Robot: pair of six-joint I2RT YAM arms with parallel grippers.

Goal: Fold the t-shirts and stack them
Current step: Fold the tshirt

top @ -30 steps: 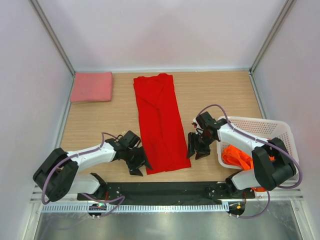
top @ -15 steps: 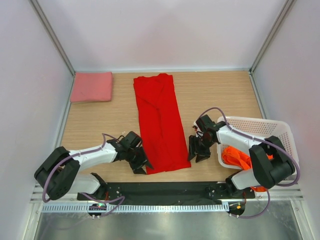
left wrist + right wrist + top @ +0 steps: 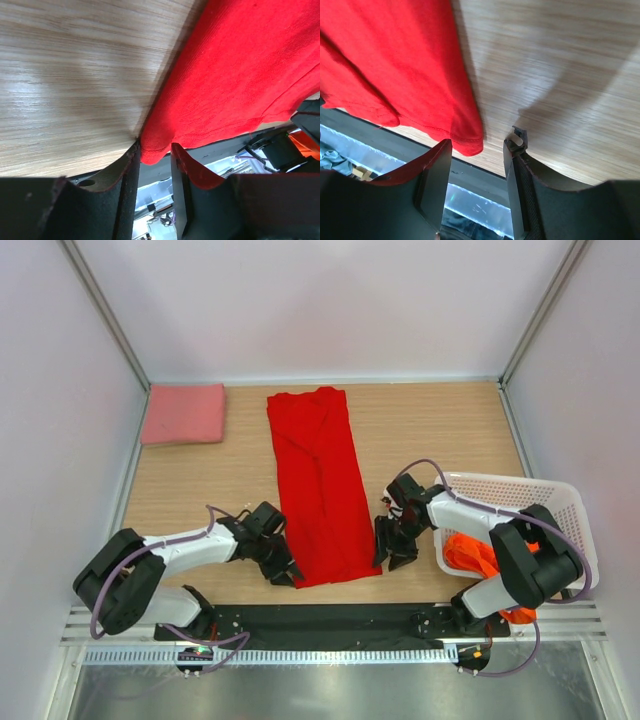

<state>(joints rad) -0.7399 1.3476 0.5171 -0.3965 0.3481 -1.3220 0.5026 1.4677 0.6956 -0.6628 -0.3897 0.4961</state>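
Observation:
The bright red t-shirt (image 3: 320,485) lies folded into a long strip down the middle of the table. My left gripper (image 3: 281,571) is at its near left corner. In the left wrist view that corner (image 3: 155,150) sits between my two fingertips, with the jaws a narrow gap apart and the left fingertip touching it. My right gripper (image 3: 389,549) is open at the near right corner (image 3: 470,145), which lies just ahead of the gap, nearer the left finger. A salmon pink t-shirt (image 3: 184,413) lies folded at the far left. Orange t-shirts (image 3: 478,555) are in the basket.
The white lattice basket (image 3: 520,492) stands at the right edge, beside my right arm. A black strip (image 3: 320,618) runs along the table's near edge just behind both grippers. Grey walls close in the left, right and far sides.
Both grippers have edged inward to the red t-shirt's near corners. The left now has the left corner between its fingers. The shirts have not moved.

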